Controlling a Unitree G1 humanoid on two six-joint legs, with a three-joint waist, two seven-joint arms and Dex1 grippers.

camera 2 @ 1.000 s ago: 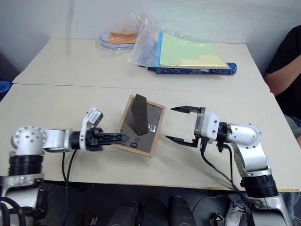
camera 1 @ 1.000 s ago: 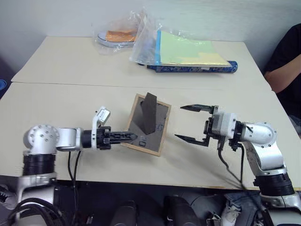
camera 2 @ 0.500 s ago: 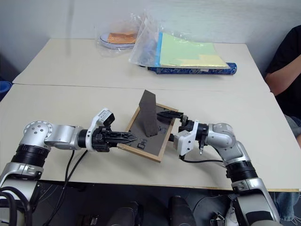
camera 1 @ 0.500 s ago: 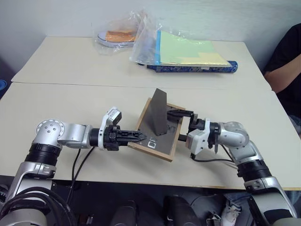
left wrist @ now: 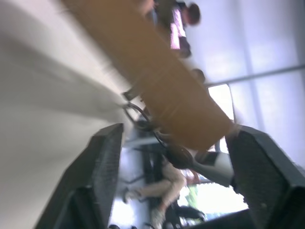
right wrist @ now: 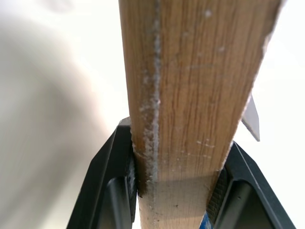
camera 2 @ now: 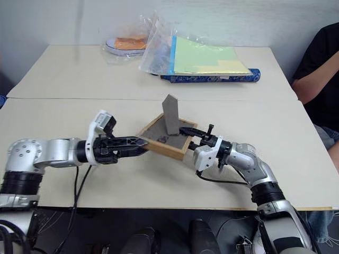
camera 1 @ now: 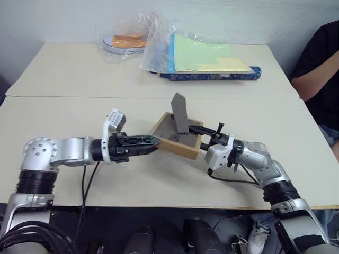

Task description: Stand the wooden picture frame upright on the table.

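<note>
Wooden picture frame now tilted off the table, stand up. Right gripper has clamped its edge; left gripper has spread its fingers wide, handing over.

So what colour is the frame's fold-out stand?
Dark grey; the fold-out stand shows best in the left eye view.

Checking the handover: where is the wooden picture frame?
Mid-table, the wooden picture frame is tilted up between the left gripper and right gripper.

wall: plain, pale | window: bright daylight | person: seated at right, dark top
</note>
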